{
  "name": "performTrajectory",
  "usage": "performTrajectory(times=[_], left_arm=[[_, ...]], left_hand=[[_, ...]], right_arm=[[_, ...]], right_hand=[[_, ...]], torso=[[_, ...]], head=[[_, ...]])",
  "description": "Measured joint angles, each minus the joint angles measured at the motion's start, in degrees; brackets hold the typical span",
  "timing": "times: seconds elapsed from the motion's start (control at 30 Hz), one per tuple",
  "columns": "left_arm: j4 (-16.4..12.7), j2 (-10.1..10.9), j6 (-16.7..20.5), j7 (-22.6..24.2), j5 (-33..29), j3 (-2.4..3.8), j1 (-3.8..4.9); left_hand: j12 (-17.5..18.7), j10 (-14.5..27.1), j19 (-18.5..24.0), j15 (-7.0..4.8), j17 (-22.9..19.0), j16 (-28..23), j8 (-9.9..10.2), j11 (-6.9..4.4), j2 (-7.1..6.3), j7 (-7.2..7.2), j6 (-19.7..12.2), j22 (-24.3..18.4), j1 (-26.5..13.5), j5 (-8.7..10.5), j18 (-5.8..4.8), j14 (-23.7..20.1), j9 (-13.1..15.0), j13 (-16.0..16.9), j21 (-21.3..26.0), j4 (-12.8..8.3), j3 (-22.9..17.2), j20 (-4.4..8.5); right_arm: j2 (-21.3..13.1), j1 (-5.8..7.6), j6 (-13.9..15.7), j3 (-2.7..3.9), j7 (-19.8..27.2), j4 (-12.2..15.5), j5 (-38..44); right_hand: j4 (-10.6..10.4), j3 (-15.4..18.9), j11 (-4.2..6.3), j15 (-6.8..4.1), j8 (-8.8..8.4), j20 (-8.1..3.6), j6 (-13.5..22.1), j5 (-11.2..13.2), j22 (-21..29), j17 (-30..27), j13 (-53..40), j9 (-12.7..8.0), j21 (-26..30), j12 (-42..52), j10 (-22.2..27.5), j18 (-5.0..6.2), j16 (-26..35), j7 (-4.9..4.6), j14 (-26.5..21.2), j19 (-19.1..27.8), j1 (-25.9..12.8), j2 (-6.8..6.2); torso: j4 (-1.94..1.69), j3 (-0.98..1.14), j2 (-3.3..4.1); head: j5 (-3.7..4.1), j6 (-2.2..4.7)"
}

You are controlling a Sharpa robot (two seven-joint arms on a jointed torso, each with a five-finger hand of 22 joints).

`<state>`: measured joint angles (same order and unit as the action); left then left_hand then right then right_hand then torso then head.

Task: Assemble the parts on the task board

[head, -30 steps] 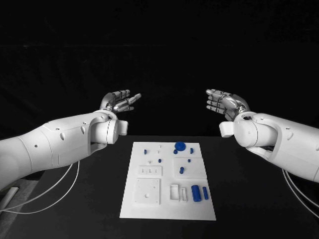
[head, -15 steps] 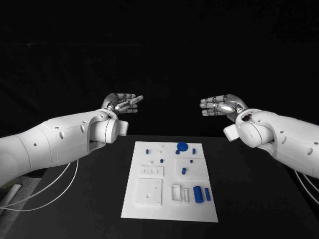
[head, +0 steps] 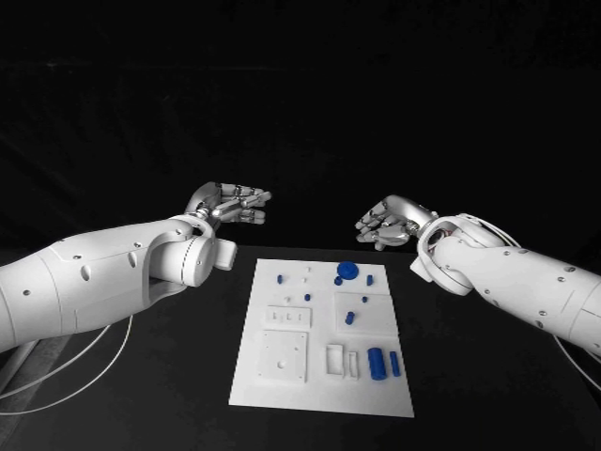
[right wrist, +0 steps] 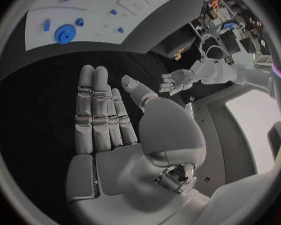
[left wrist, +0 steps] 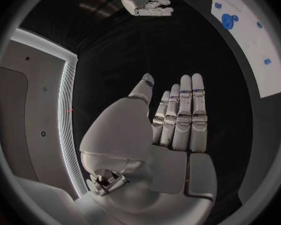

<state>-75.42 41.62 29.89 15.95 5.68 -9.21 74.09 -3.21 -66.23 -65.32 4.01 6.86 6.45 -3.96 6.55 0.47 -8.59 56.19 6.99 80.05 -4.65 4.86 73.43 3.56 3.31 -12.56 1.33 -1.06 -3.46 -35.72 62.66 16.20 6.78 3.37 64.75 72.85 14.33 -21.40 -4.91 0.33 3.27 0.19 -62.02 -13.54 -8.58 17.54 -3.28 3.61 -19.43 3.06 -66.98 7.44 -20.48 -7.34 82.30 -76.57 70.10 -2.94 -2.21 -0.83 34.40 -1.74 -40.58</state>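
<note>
Held both hands up above the far end of the black tabletop (head: pixel 165 376), apart from each other and clear of the task board (head: pixel 281 376). Left hand (head: pixel 230 204) empty, fingers straight and side by side, thumb out (plain in the left wrist view (left wrist: pixel 172 120)). Right hand (head: pixel 389 224) likewise empty, flat-palmed with fingers extended together in the right wrist view (right wrist: pixel 106 115), touching nothing. Task board lay flat in the middle of the tabletop, below and between the 2 hands. Blue parts rested on it: a round blue disc (head: pixel 346 270) near the far edge, with smaller pieces beside it, and a blue cylinder (head: pixel 377 362) lying on its side toward the near right corner
</note>
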Motion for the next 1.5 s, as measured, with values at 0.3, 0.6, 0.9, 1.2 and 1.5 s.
performTrajectory(times=[0.3, 0.6, 0.9, 1.2, 1.5], left_arm=[[-4.60, 1.33, -0.44, 0.22, 0.62, 0.01, 0.00], [-7.19, 2.42, -0.44, 0.09, 0.74, 0.18, 0.00], [-8.90, 3.09, -0.46, 0.02, 0.67, 0.28, 0.15], [-9.73, 3.23, -0.57, -0.02, 0.60, 0.38, 0.31], [-10.15, 3.20, -0.58, -0.01, 0.53, 0.47, 0.37]], left_hand=[[-0.10, -3.03, 0.29, -0.51, 0.58, 0.64, 0.00, -1.09, 0.37, 0.86, 2.33, 0.76, -0.37, -0.69, -0.03, 0.68, 0.21, 0.05, -1.42, -0.56, 0.55, 0.33], [-0.11, -4.23, 0.43, -0.62, 0.73, 1.56, 0.00, -1.54, 0.37, 1.13, 2.97, 1.18, -0.37, -0.85, -0.64, 0.79, 0.23, 0.04, -2.09, -0.81, 0.30, 1.04], [-0.11, -4.22, 0.51, -0.62, 0.74, 1.57, 0.00, -1.54, 0.37, 1.13, 2.97, 1.23, -0.37, -0.85, -0.88, 0.79, 0.23, 0.03, -2.28, -0.81, 0.30, 1.12], [-0.11, -4.22, 0.51, -0.62, 0.74, 1.56, 0.01, -1.53, 0.37, 1.13, 2.97, 1.28, -0.37, -0.85, -0.88, 0.79, 0.22, 0.03, -2.28, -0.81, 0.30, 1.12], [-0.11, -4.21, 0.51, -0.62, 0.73, 1.55, 0.01, -1.53, 0.36, 1.12, 2.97, 1.28, -0.84, -0.84, -0.88, 0.79, 0.22, 0.03, -2.28, -0.81, 0.30, 1.11]], right_arm=[[2.12, -3.09, 2.05, 0.00, -5.09, -0.91, 16.76], [4.27, -5.05, 4.83, -0.04, -10.07, -2.67, 26.86], [5.37, -5.35, 6.65, -0.04, -13.51, -4.07, 32.06], [6.09, -5.54, 7.47, -0.25, -15.27, -4.98, 34.36], [6.81, -5.58, 7.59, -0.65, -15.93, -6.09, 35.48]], right_hand=[[0.26, -8.59, 0.85, -1.24, 0.00, -2.54, -2.28, 9.30, -10.47, 16.72, -0.11, 0.09, -12.40, 0.00, -2.10, 0.51, -21.09, 0.86, 1.64, -5.94, 0.72, -4.24], [-1.91, -11.22, 0.92, -1.25, 0.00, -2.65, -2.59, 10.44, -14.63, 17.20, -0.13, 0.12, -13.84, 0.00, -2.76, 0.55, -23.15, 0.90, 1.64, -5.39, 1.59, -6.48], [-2.49, -13.07, 0.92, -1.40, 0.00, -2.86, -2.69, 10.44, -19.74, 17.46, -0.13, 0.12, -17.37, 0.00, -2.76, 0.54, -24.56, 0.80, 1.50, -5.16, 1.57, -7.36], [-2.30, -13.67, 0.92, -1.47, 0.00, -2.85, -2.69, 10.44, -22.27, 17.05, -0.13, 0.11, -17.38, 0.00, -2.76, 0.52, -25.13, 0.80, 1.43, -4.99, 1.76, -7.55], [-2.40, -13.88, 0.92, -1.67, 0.00, -2.84, -2.69, 10.43, -24.08, 16.83, -0.12, 0.11, -17.38, 0.00, -2.76, 0.50, -25.68, 0.80, 1.23, -4.99, 1.76, -7.55]], torso=[[-1.46, -0.28, 2.33], [-2.81, -0.74, 4.71], [-3.69, -1.29, 6.60], [-3.84, -1.62, 7.87], [-4.10, -1.85, 8.85]], head=[[0.65, 0.95], [1.10, 1.79], [1.72, 2.11], [1.96, 2.34], [2.10, 2.62]])
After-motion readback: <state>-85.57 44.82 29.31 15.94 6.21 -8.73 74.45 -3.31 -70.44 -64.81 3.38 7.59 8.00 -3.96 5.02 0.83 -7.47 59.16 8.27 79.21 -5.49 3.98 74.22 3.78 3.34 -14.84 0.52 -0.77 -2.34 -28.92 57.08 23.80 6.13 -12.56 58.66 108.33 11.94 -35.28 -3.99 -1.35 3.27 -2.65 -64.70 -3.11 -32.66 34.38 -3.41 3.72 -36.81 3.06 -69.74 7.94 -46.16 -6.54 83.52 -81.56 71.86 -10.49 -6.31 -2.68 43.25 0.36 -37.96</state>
